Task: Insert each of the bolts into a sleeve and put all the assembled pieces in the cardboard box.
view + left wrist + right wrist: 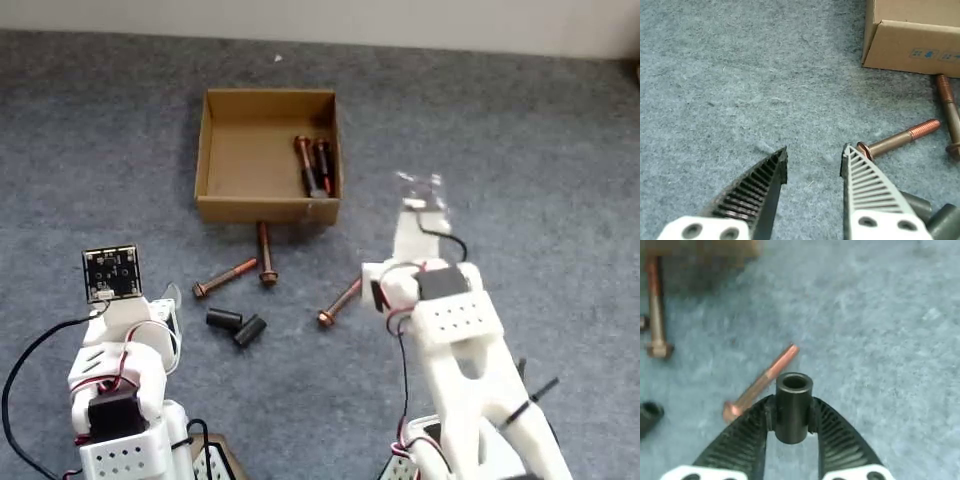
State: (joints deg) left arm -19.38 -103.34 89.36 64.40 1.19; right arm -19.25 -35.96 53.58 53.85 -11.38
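Observation:
My right gripper [792, 415] is shut on a black sleeve [793, 402], held upright just above the carpet. A copper bolt [762, 382] lies right behind it, seen from above at bolt [340, 303]. My left gripper [815, 155] is open and empty over bare carpet. Just off its white finger lies a second bolt [900, 140], and a third bolt [947, 112] lies in front of the cardboard box [910, 42]. Two loose black sleeves [235, 325] lie side by side between the arms. The box [215, 150] holds assembled pieces [313, 165] along its right wall.
Grey carpet covers the whole table. The box stands at the back centre, and the bolts and sleeves are scattered in front of it. Open carpet stretches to the far left and far right.

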